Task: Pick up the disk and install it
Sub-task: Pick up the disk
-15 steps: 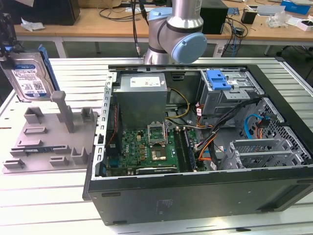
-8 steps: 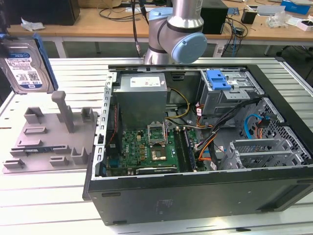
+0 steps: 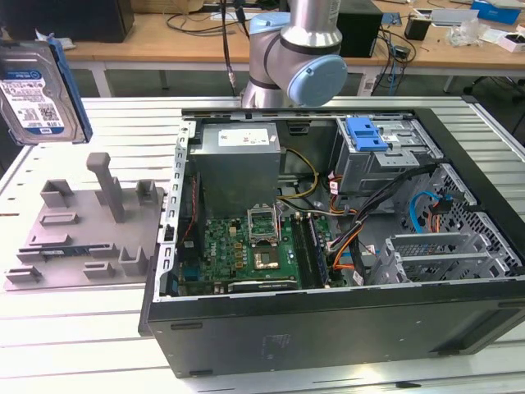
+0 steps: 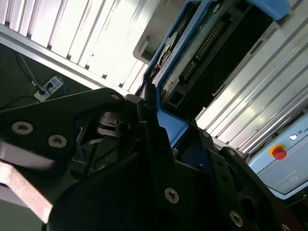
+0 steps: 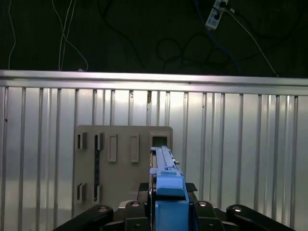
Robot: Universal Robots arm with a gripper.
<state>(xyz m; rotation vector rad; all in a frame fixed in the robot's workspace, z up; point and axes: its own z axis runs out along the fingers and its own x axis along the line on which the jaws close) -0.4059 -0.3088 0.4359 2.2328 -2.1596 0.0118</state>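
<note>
The disk (image 3: 37, 90), a silver drive with a blue-and-white label in a blue carrier, hangs in the air at the exterior view's far left. It is tilted, well above the grey fixture plate (image 3: 82, 234). In both wrist views my gripper (image 5: 168, 195) (image 4: 171, 127) is shut on the disk's blue carrier, with a black finger (image 5: 144, 188) on each side. The first wrist view shows the disk (image 5: 162, 163) edge-on over the fixture plate (image 5: 120, 144). In the second wrist view the disk (image 4: 211, 43) shows its connector end.
An open computer case (image 3: 328, 328) lies on the slatted metal table (image 3: 74, 345), to the exterior view's right of the plate. Inside it are a motherboard (image 3: 254, 246), cables and a grey drive cage (image 3: 385, 160) topped by a blue latch (image 3: 365, 134). The arm's base (image 3: 299, 57) stands behind the case.
</note>
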